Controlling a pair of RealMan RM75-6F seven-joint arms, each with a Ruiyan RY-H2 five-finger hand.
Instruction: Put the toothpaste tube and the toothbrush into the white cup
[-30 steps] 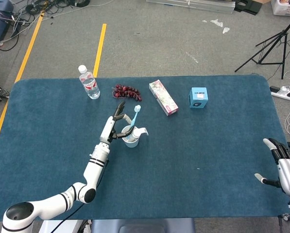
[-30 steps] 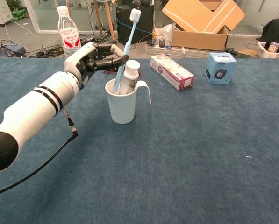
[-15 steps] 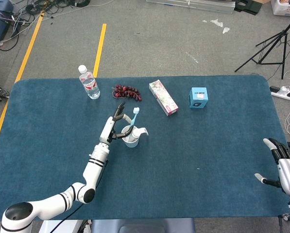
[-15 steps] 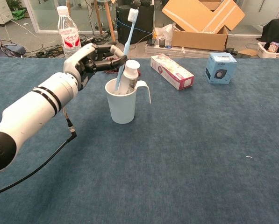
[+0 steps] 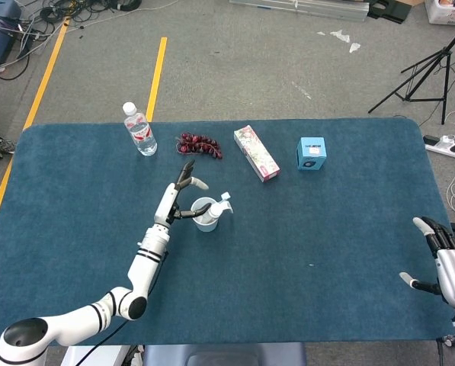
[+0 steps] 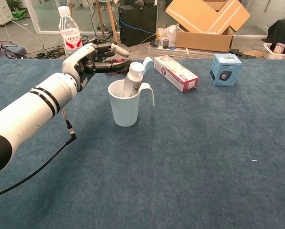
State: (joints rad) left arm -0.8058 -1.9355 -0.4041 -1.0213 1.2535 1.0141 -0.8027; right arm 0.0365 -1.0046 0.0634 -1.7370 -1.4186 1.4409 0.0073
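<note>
Chest view shows the left hand just beside the white cup, its fingers spread and holding nothing, reaching over the cup's far left rim without touching what stands inside. Just past those fingertips the toothpaste tube stands cap-up in the cup, leaning a little, and the toothbrush lies low against the cup's far right rim, only its light blue head showing above the handle side. From the head view the same hand sits to the left of the cup, fingers fanned apart, with the tube and the brush head to their right. The cup stands on the blue table left of its middle. Along the far edge lie a water bottle near the far left corner, a bunch of dark red grapes, a toothpaste box and a small blue box. The right hand hangs at the near right corner, well apart from the cup, fingers open and holding nothing.
</note>
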